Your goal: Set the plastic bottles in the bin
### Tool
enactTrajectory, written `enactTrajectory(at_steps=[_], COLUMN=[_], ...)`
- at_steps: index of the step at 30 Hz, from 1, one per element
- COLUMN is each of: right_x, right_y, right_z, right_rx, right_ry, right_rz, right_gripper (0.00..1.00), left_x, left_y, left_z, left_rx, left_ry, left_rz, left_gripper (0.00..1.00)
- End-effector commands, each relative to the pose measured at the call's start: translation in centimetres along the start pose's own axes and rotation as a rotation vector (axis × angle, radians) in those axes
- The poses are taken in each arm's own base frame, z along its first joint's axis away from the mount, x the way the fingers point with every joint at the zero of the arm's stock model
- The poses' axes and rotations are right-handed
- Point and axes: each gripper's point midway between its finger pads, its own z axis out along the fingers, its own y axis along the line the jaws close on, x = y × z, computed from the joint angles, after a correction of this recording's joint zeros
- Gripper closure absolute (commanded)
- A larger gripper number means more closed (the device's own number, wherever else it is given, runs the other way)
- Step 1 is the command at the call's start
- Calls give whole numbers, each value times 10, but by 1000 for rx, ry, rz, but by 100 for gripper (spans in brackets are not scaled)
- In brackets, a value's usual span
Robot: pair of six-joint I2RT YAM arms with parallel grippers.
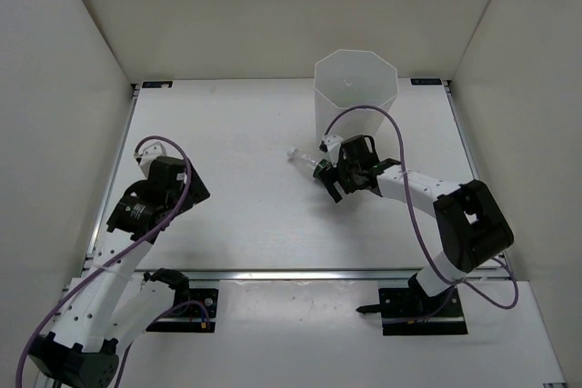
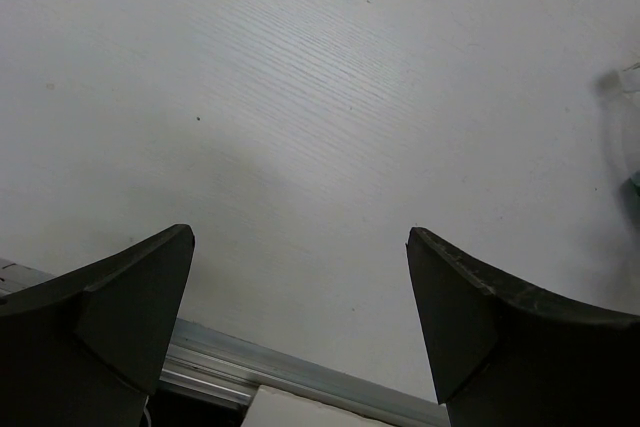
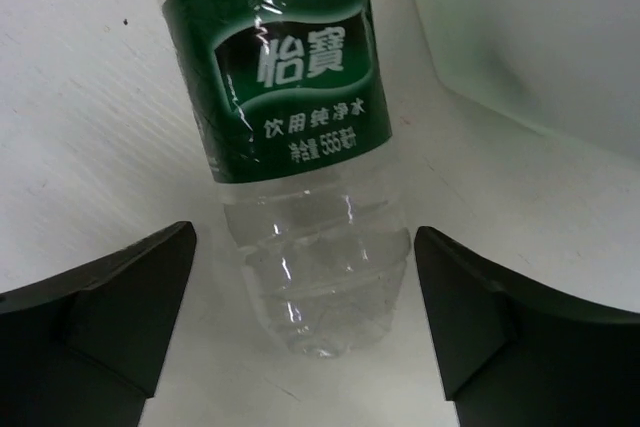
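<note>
One clear plastic bottle with a green label point(image 1: 306, 161) lies on the white table just in front of the tall white faceted bin point(image 1: 355, 88). In the right wrist view the bottle point(image 3: 290, 147) points away, its base between my right gripper's point(image 3: 305, 277) open jaws, which do not touch it. The bin's wall point(image 3: 540, 37) is at the upper right there. From above, the right gripper point(image 1: 333, 176) sits at the bottle's near end. My left gripper point(image 1: 186, 186) is open and empty at the left, far from the bottle. The other bottles are out of view.
The left wrist view shows bare table, the left gripper point(image 2: 300, 257), the aluminium edge rail point(image 2: 300, 372) and a sliver of the bottle point(image 2: 630, 137) at the right edge. White walls enclose the table on three sides.
</note>
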Motion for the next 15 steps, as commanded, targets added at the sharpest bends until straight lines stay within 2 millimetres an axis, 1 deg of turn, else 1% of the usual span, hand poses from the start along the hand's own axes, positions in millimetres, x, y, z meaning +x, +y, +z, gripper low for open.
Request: enactTrajectory(at_steps=[1,2,3,4,5,6,7,8,9,10,11,12,13,14,15], right_x=[-8,-7,-8,-4,-9,-13,-16,-18,-26,-26,-33,-39,-46,-59,-69], right_y=[8,13,13,22,23,24,29,30,29,32,35,41,44,51,64], right_z=[5,7,8,9,6,6,5,3,-2,-6,-13,-18,-28,-42,-52], right_rx=[12,15,25,8,4,5,-11,-9,-10,-13,-21,-29,-34,-46,-64], right_ry=[-56,-65,-78,-77,-101,-127,-140,-147,-165,-162,-180,-197,-226,-272,-308], right_rz=[-33,-49,-48,-57,-55,-54,-60,-59,-49,-48,-50,-56,-60,-77,-105], right_gripper=[16,19,25,31,39,42,45,49,54,58,61,61,60,60,60], left_x=[-9,-10,-9,-10,-11,-10,-10,-10,-13,-15,-15,-13,-16,-15,-13], left_y=[-4,-4,-3,-4,-5,-5,-4,-5,-6,-6,-5,-5,-5,-5,-4], left_z=[-4,-5,-5,-6,-7,-6,-8,-8,-11,-14,-14,-14,-17,-17,-17], left_rx=[25,24,22,25,31,27,28,34,40,47,48,53,57,55,55], left_ry=[-26,-28,-25,-29,-28,-26,-27,-29,-39,-49,-50,-46,-59,-58,-50], left_rz=[-26,-24,-19,-20,-21,-18,-19,-19,-25,-32,-34,-34,-43,-42,-34], left_gripper=[2,2,1,1,1,1,2,1,1,1,1,1,1,1,2])
